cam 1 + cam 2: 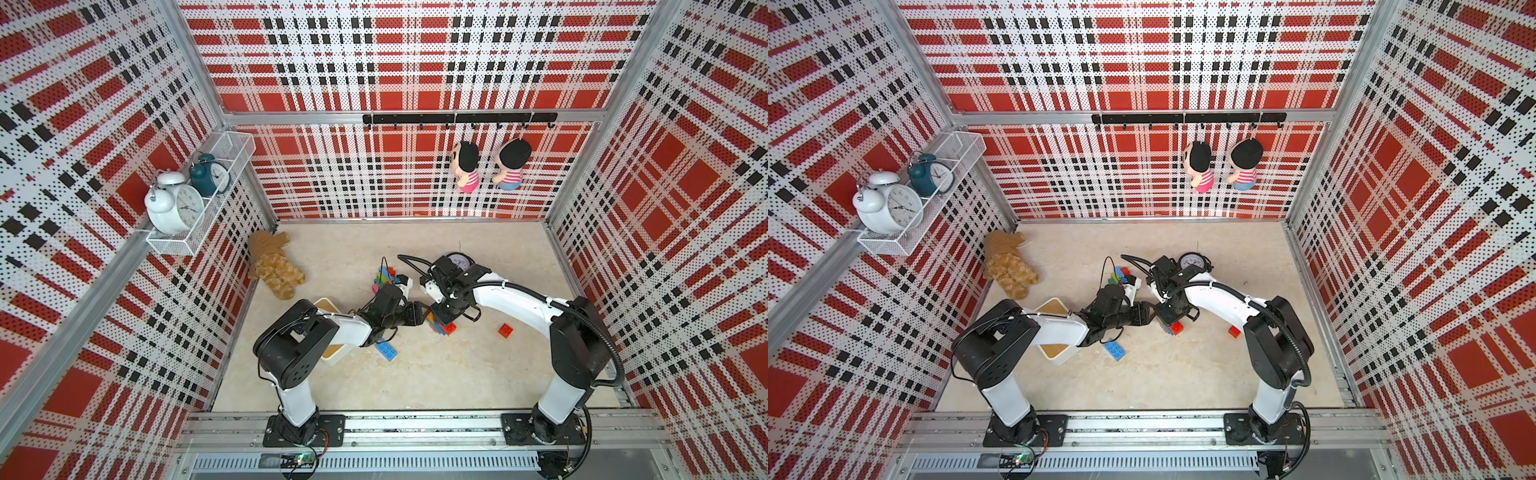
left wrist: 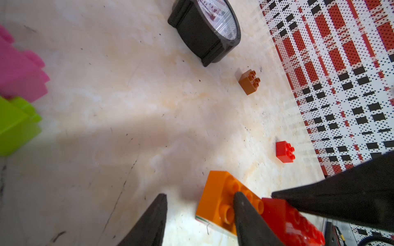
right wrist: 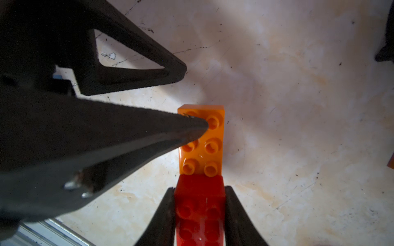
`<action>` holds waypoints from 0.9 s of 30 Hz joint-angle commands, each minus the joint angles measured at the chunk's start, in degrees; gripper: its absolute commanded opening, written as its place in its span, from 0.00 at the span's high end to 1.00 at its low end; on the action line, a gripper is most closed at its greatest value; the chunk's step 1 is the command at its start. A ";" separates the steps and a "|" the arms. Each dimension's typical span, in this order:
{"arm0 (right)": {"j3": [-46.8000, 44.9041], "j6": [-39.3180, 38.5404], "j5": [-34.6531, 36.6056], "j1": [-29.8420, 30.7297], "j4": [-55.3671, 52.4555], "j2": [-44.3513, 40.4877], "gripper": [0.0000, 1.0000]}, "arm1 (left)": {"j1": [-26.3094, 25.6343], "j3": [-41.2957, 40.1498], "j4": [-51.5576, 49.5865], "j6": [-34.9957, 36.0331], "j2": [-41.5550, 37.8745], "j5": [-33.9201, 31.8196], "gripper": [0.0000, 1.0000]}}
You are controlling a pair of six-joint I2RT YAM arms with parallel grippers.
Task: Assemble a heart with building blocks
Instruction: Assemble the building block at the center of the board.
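Right gripper [image 3: 200,189] is clamping the red plastic brick [image 3: 199,210] steady while left gripper [image 2: 200,194], fingers [image 2: 251,221] apart, is pressing the nine-o'clock orange plastic brick [image 3: 202,149].

On the tabletop [image 1: 415,382], the joined blocks [image 1: 448,328] lay mid-way; 1 loose block [image 1: 505,330] sat to their right, a long block [image 1: 386,350] front-left, a clock [image 1: 461,261] behind.

Clutter and block count, my cams
I count 3 alarm clocks: white clock [image 1: 174,203], teal clock [image 1: 210,174], black clock [image 1: 462,260]. 2 hanging dolls: pink doll [image 1: 466,166], blue doll [image 1: 513,164]. 1 gingerbread plush [image 1: 274,268], 1 tub [image 1: 332,359]. Loose singles: 1 blue block [image 1: 386,349], 1 small red block [image 1: 505,330], 1 brown block [image 2: 249,82]. Joined, at least: 1 orange block [image 3: 201,140], 1 long red block [image 3: 199,204]. Colour pile [image 1: 384,276]: can't count.
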 commanded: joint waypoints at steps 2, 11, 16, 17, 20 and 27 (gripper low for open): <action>-4.24 -1.13 3.89 2.01 -5.65 3.92 1.00 | -0.61 -0.91 -0.74 0.50 1.35 0.27 0.47; -6.88 -7.55 2.48 2.72 -4.13 2.38 1.00 | -1.40 -1.88 -0.74 0.07 -0.20 -0.21 0.47; -8.04 -10.28 1.20 1.22 -2.20 1.30 1.00 | -1.86 -2.43 -0.74 -0.15 -0.59 -0.57 0.46; -7.95 -10.23 0.00 0.45 -1.99 1.21 1.00 | -1.93 -2.47 -0.74 -0.20 -0.57 -0.65 0.46; -8.17 -10.32 -2.10 -1.17 -1.23 0.35 1.00 | -2.02 -2.52 -0.74 -0.29 -0.77 -0.72 0.46; -6.77 -9.37 -7.55 -5.07 -2.59 1.55 1.00 | -2.59 -2.91 -0.66 -0.35 -0.40 -0.90 0.47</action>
